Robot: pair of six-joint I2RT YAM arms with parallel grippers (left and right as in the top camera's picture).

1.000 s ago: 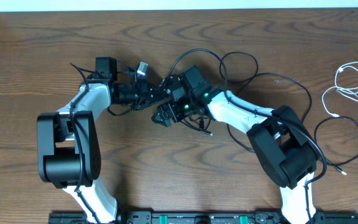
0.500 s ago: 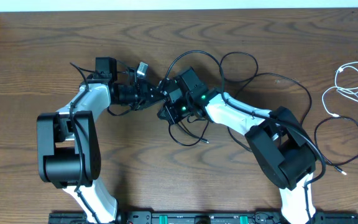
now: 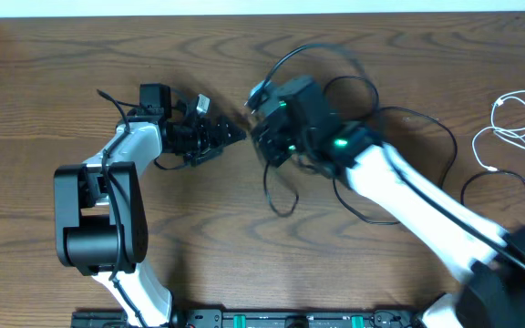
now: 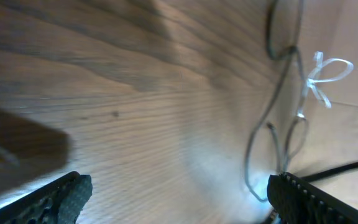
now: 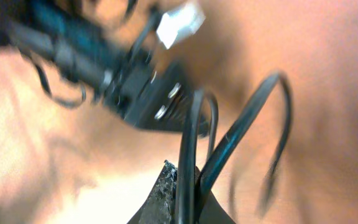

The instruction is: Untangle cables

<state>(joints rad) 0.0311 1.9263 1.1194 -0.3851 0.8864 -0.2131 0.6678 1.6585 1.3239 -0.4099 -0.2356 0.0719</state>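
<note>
Where seen from overhead, the black cord (image 3: 498, 173) is looped from centre to right on the table (image 3: 62, 73), the white cord (image 3: 510, 135) far right. Left wrist: left jaws are held wide, empty. Right wrist: right jaws are clamped on the black cord.

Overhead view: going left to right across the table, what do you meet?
In order: left gripper, jaws open → right gripper, jaws shut on the long thin black cord → coiled thin white cord. The black cord's loops lie from centre to right.
</note>
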